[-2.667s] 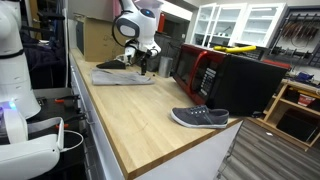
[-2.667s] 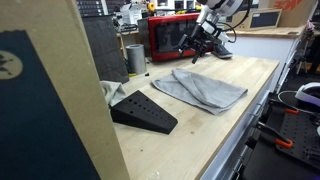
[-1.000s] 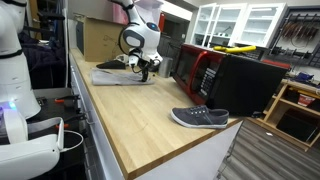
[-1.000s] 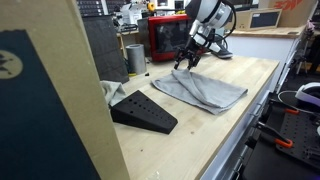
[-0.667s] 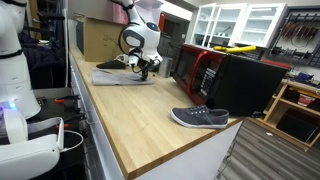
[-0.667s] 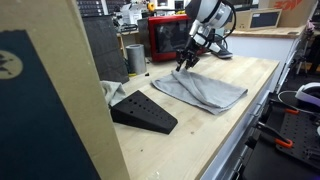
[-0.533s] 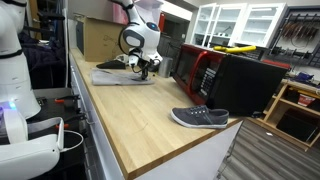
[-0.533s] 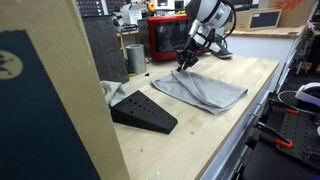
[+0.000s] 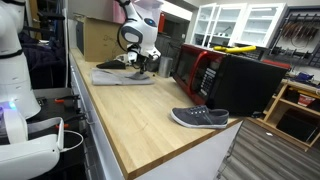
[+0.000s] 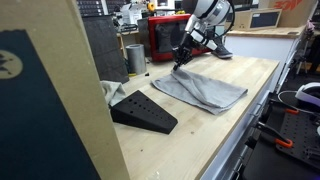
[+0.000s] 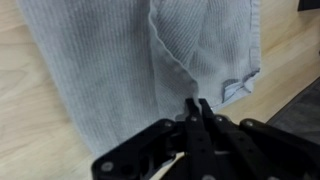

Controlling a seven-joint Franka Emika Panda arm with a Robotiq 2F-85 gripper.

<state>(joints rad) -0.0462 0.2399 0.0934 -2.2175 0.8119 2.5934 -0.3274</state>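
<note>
Fingers (image 11: 192, 116) clench a fold of the grey cloth (image 11: 100, 60) — grip looks shallow; slow, vertical lift advised, watching for slip.

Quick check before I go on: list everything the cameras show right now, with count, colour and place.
table: 1, light wood, runs through both exterior views
cloth: 1, grey, spread on the table under the claw
shoe: 1, grey, on the table, well apart from the cloth
wedge: 1, black, on the table beside the cloth
microwave: 1, red front, behind the cloth
can: 1, grey metal, behind the wedge
box: 1, brown cardboard, behind the arm
arm: 1, white, over the cloth
claw: 1, black, shut on a fold of the cloth
</note>
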